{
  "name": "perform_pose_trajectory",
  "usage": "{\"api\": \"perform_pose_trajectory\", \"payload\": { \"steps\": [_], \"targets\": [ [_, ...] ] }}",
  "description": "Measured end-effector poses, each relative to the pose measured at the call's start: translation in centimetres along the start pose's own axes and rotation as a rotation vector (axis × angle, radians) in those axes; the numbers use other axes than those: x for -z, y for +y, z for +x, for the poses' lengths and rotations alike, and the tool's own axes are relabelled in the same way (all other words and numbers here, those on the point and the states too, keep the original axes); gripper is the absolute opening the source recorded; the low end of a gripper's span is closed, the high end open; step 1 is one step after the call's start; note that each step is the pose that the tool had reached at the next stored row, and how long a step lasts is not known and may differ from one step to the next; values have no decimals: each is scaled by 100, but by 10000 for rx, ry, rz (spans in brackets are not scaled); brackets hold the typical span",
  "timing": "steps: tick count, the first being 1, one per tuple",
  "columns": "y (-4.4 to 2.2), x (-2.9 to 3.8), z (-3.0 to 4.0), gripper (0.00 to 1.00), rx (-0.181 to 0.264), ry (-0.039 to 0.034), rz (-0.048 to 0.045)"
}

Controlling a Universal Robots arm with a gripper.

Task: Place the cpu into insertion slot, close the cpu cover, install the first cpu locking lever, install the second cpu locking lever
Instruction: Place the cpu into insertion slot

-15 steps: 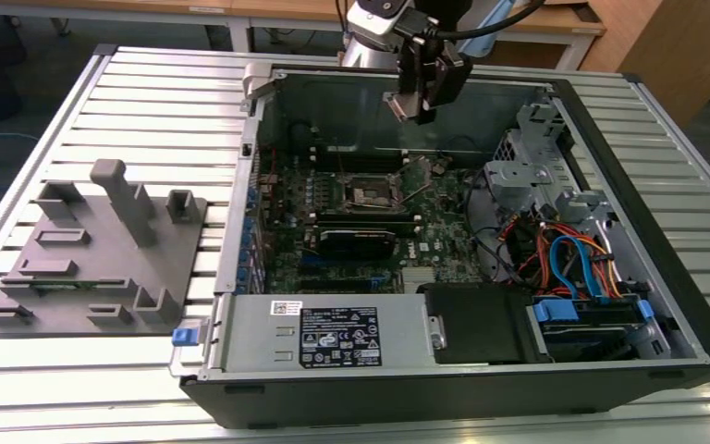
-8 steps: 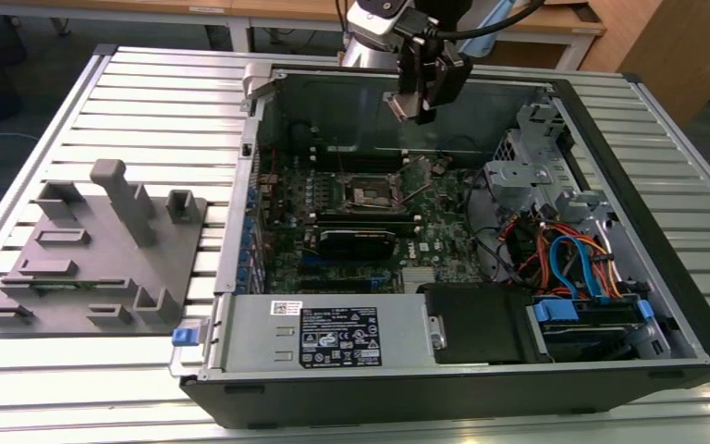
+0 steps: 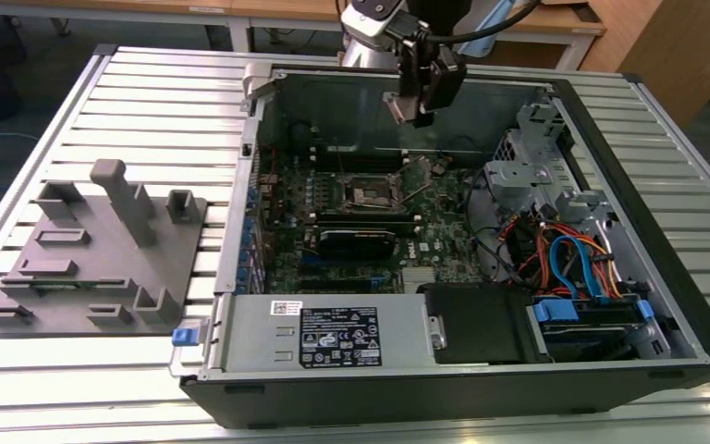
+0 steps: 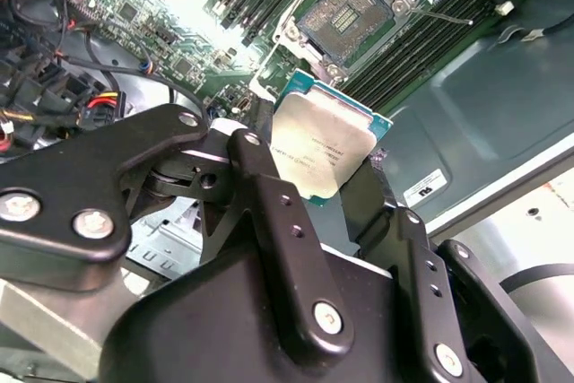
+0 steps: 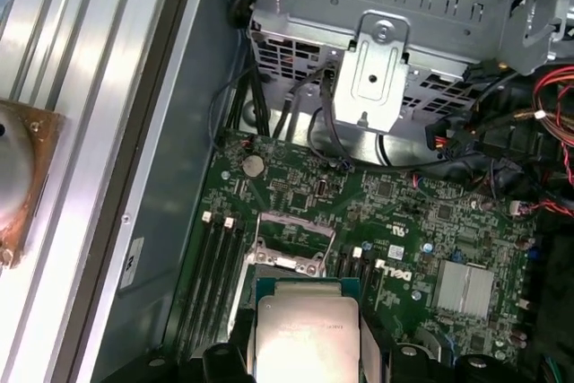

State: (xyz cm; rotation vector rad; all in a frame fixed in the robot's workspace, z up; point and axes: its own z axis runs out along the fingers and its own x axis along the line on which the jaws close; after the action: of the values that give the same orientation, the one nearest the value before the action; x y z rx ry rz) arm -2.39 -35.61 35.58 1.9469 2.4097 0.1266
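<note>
Second wrist view shows the fingers [image 4: 272,196] clamped on opposite edges of the cpu [image 4: 323,150], likely keeping its underside free for the bare slot [image 4: 345,11] below.

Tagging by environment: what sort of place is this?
Probably a robotics lab bench: an open desktop computer case on a slatted aluminium table, a grey fixture tray beside it, the gripper holding the cpu.

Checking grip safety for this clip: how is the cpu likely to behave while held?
The cpu looks thin, flat and rigid, so it is probably stiff and light. The gripper pinches it by its edges; with that smooth metal top it might slip or twist if bumped. Being so thin, it is likely fragile.
</note>
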Motion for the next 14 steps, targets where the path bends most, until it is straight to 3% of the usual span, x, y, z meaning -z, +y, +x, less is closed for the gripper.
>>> {"api": "perform_pose_trajectory", "payload": {
  "steps": [7, 14],
  "targets": [
    [-36, -39, 7, 54, -104, -10, -1],
    [-46, -72, 7, 54, -961, -86, -17]
  ]
}}
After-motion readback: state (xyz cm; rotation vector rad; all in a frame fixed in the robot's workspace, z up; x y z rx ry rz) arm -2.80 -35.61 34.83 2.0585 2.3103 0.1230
